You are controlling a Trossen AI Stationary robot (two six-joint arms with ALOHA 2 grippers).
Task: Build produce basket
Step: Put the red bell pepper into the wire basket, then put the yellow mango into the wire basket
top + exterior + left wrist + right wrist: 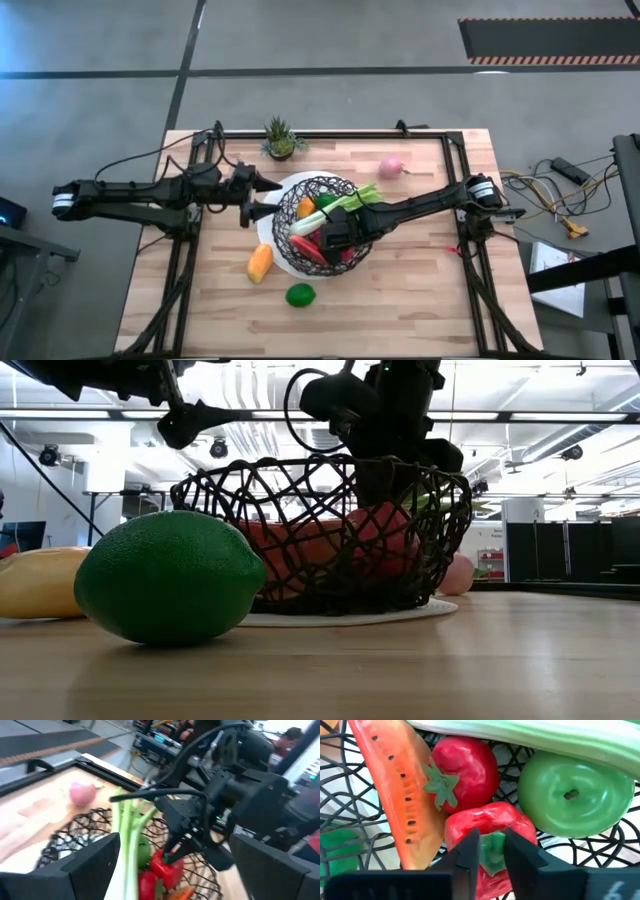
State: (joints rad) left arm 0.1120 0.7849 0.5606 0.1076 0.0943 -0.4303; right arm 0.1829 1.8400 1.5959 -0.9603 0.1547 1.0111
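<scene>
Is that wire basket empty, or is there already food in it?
Partly filled. The basket holds a celery stalk, red pepper, tomato, green apple and watermelon slice.

no readable text, no labels, no brand marks, no numbers or signs anywhere

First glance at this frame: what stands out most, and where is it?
The black wire basket at mid-table, heaped with produce, with the right gripper reaching into it, fingers closed around the green stem of a red pepper. A celery stalk pokes over the rim. A lime and an orange piece lie outside; the left gripper hovers beside the basket.
</scene>
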